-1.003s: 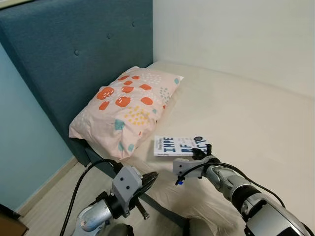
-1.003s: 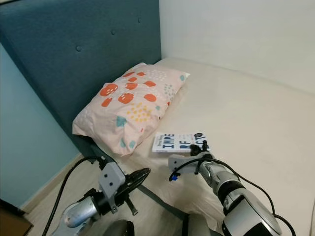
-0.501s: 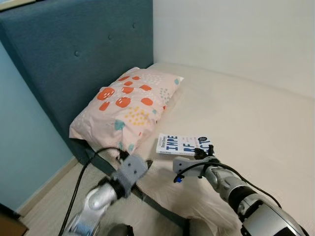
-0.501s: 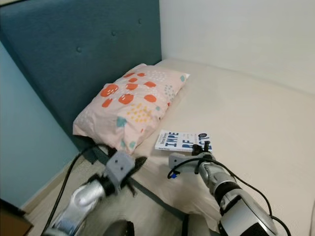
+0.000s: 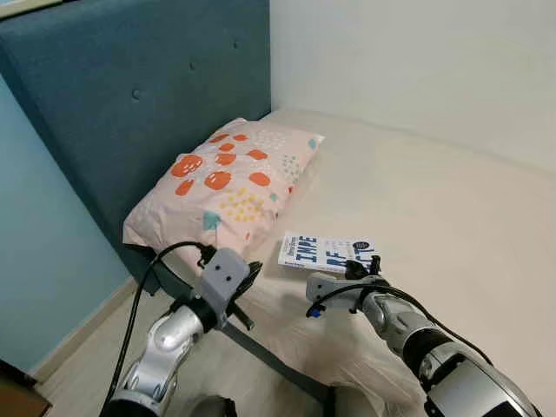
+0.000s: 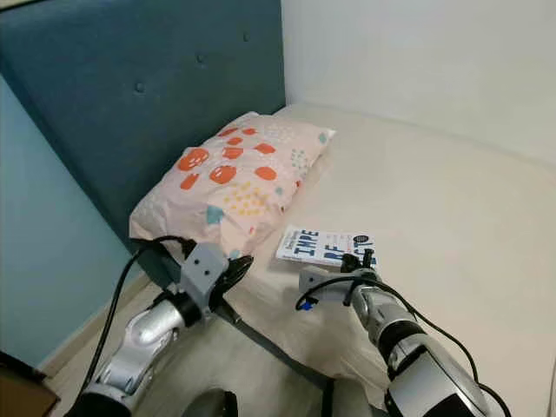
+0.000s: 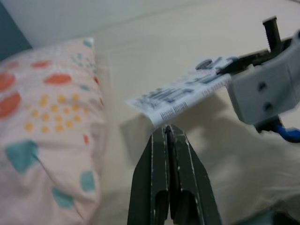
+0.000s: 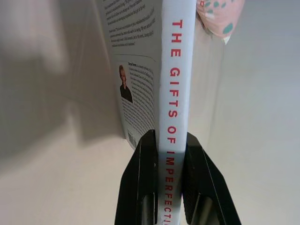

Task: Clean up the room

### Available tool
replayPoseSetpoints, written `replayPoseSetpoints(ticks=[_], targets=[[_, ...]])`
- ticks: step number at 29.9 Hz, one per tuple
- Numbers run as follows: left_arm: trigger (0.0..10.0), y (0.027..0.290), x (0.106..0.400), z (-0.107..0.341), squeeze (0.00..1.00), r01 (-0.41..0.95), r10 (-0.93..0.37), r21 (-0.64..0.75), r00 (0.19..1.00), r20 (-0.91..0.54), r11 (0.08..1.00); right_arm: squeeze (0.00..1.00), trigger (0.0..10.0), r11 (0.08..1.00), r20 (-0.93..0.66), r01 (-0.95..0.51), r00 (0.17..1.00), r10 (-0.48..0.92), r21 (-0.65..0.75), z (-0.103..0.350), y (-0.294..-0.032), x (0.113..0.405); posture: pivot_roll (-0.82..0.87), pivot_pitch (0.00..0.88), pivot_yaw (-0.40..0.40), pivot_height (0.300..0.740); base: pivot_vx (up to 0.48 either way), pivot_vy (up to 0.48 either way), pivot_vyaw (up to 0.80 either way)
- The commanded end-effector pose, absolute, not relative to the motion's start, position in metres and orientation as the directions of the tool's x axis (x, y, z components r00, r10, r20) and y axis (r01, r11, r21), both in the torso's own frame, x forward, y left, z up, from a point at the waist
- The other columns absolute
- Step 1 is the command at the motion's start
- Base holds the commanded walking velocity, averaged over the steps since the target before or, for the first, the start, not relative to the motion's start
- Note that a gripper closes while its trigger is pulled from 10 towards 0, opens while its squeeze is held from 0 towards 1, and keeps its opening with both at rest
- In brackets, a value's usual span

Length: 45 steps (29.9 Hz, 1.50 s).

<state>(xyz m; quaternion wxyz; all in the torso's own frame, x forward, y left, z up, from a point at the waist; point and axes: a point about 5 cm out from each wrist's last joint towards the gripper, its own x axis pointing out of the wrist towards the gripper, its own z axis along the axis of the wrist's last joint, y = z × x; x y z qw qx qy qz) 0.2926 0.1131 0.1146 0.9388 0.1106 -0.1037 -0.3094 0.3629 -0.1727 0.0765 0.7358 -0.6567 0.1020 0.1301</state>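
**Left eye view: book pinched at its spine above the bed**

Left eye view: the white book (image 5: 326,252), blue block lettering on its cover, sits low centre, raised off the cream bed (image 5: 452,200) beside the patterned pillow (image 5: 228,187). The right tool (image 5: 363,261) grips its near edge. The left tool (image 5: 250,271) hangs lower left.

Left wrist view: the left tool's fingers (image 7: 159,178) are pressed together, empty, pointing at the book's corner.

Right wrist view: the spine, lettered in red, is clamped between the right tool's fingers (image 8: 143,183); the back cover carries text and a small portrait.
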Motion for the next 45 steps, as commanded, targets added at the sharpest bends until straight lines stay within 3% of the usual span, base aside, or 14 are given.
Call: replayPoseSetpoints(ticks=[1, 6, 12, 23, 31, 45], targets=[[10.0, 0.111, 0.283, 0.114, 0.00, 0.597, -0.628, 0.205, 0.764, 0.150, 0.775, 0.00, 10.0, 0.150, -0.319, -0.322, 0.947, 0.042, -0.935, 0.079, -0.174, 0.364, 0.03, 0.180, -0.019, 0.607, 0.000, 0.000, 0.00], [10.0, 0.102, 0.274, 0.114, 0.00, 0.657, -0.668, 0.124, 0.727, 0.158, 0.744, 0.00, 10.0, 0.224, -0.332, -0.329, 0.943, 0.026, -0.917, 0.077, -0.176, 0.364, 0.03, 0.182, -0.032, 0.602, 0.000, 0.000, 0.00], [10.0, 0.098, 0.272, 0.111, 0.00, 0.667, -0.675, 0.107, 0.721, 0.158, 0.737, 0.00, 10.0, 0.210, -0.322, -0.321, 0.946, 0.029, -0.924, 0.080, -0.174, 0.365, 0.02, 0.191, -0.041, 0.602, 0.000, 0.000, 0.00], [10.0, 0.107, 0.274, 0.117, 0.00, 0.647, -0.665, 0.155, 0.732, 0.148, 0.747, 0.00, 10.0, 0.223, -0.301, -0.298, 0.953, 0.022, -0.928, 0.091, -0.168, 0.373, 0.04, 0.244, -0.054, 0.587, 0.000, 0.000, 0.00], [10.0, 0.110, 0.272, 0.119, 0.00, 0.647, -0.674, 0.198, 0.727, 0.133, 0.736, 0.00, 10.0, 0.177, -0.311, -0.312, 0.950, 0.036, -0.934, 0.099, -0.161, 0.378, 0.04, 0.299, -0.065, 0.587, 0.000, 0.000, 0.00], [10.0, 0.117, 0.265, 0.131, 0.00, 0.651, -0.697, 0.269, 0.705, 0.134, 0.710, 0.00, 10.0, 0.180, -0.315, -0.328, 0.944, 0.093, -0.928, 0.120, -0.129, 0.391, 0.04, 0.358, -0.102, 0.587, 0.000, 0.000, 0.00]])
